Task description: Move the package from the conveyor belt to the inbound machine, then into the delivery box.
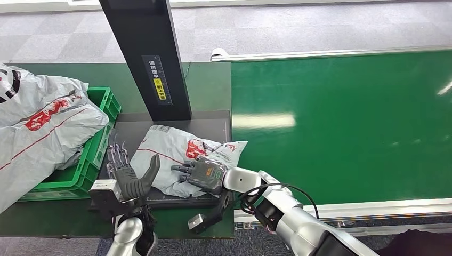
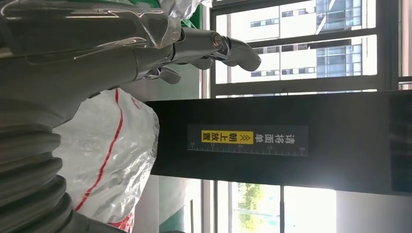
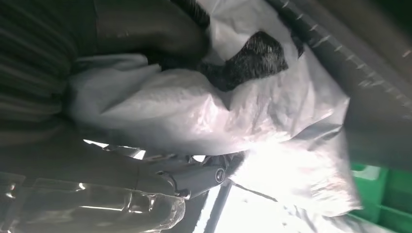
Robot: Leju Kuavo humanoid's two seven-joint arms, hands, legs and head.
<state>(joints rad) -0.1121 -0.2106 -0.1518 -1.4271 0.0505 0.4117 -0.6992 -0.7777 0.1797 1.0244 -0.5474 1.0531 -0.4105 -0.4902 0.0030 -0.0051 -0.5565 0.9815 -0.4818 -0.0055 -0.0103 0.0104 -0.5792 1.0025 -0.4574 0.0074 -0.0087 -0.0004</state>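
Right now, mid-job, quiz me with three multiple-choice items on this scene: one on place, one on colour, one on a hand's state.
1. Where does the package lie?
A. on the dark platform of the inbound machine
B. inside the crate
C. on the floor

2. What colour is the crate?
A. blue
B. green
C. red

3. What is the right hand doing?
A. hanging at the side
B. resting on the package
C. holding the crate

Key: 1 A, it sits below the black post; 2 B, its walls are green; 3 B, the right hand lies on the package.

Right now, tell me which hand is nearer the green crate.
Left. The left hand stands open right beside the green crate. The right hand rests on the white package, farther from it.
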